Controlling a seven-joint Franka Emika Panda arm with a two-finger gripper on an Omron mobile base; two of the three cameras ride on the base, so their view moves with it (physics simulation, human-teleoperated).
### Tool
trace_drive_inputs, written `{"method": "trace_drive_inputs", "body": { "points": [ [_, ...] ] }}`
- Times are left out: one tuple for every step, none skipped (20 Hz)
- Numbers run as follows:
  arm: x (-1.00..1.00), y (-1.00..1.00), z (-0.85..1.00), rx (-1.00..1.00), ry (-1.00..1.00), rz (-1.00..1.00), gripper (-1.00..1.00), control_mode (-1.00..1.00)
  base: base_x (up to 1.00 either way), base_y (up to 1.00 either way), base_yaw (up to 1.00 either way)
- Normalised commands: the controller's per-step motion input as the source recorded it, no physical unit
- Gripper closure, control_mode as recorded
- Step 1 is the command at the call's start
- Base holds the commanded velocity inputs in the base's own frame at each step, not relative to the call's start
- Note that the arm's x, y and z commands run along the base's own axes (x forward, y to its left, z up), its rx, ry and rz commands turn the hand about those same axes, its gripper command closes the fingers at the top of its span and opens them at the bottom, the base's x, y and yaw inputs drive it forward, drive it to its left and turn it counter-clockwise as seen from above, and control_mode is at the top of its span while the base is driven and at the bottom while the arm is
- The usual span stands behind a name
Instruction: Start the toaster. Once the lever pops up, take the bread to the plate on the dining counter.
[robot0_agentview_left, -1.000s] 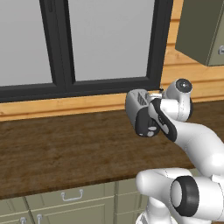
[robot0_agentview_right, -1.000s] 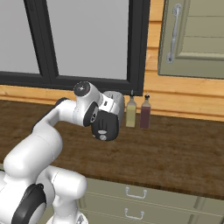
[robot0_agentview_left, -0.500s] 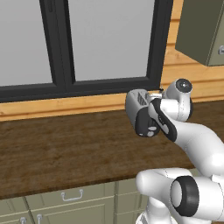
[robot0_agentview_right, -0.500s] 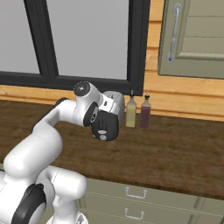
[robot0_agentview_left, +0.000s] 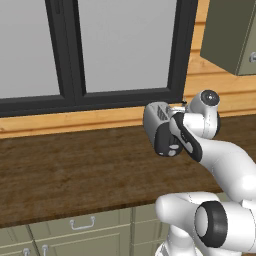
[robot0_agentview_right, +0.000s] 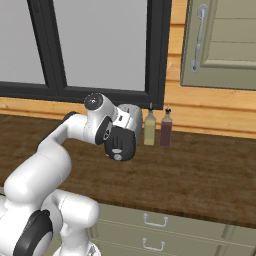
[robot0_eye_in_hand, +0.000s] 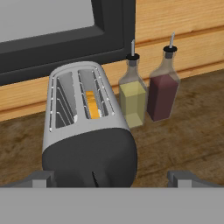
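On the table (robot0_eye_in_hand: 192, 131), beside two bottles (robot0_eye_in_hand: 148, 92), the toaster (robot0_eye_in_hand: 85, 127) is holding the bread (robot0_eye_in_hand: 92, 105) in its slot; the released gripper (robot0_eye_in_hand: 109, 177) is hovering near, lever apparently already pressed.

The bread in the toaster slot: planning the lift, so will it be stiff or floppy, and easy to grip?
The bread stands on edge in the right slot of the toaster, so it is probably stiff. It looks thin and light. It sits deep between the slot walls, so the open hand may find little to grip.

two bottles (robot0_eye_in_hand: 148, 94), window (robot0_agentview_left: 115, 50), wall cabinet (robot0_agentview_right: 220, 42)
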Motion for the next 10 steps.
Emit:
{"method": "trace_drive_inputs", "body": {
  "points": [
    [0.00, 0.00, 0.00, 0.00, 0.00, 0.00, -1.00, -1.00, 0.00, 0.00, 0.00],
    [0.00, 0.00, 0.00, 0.00, 0.00, 0.00, -1.00, -1.00, 0.00, 0.00, 0.00],
    [0.00, 0.00, 0.00, 0.00, 0.00, 0.00, -1.00, -1.00, 0.00, 0.00, 0.00],
    [0.00, 0.00, 0.00, 0.00, 0.00, 0.00, -1.00, -1.00, 0.00, 0.00, 0.00],
    [0.00, 0.00, 0.00, 0.00, 0.00, 0.00, -1.00, -1.00, 0.00, 0.00, 0.00],
    [0.00, 0.00, 0.00, 0.00, 0.00, 0.00, -1.00, -1.00, 0.00, 0.00, 0.00],
    [0.00, 0.00, 0.00, 0.00, 0.00, 0.00, -1.00, -1.00, 0.00, 0.00, 0.00],
    [0.00, 0.00, 0.00, 0.00, 0.00, 0.00, -1.00, -1.00, 0.00, 0.00, 0.00],
    [0.00, 0.00, 0.00, 0.00, 0.00, 0.00, -1.00, -1.00, 0.00, 0.00, 0.00],
    [0.00, 0.00, 0.00, 0.00, 0.00, 0.00, -1.00, -1.00, 0.00, 0.00, 0.00]
  ]
}}
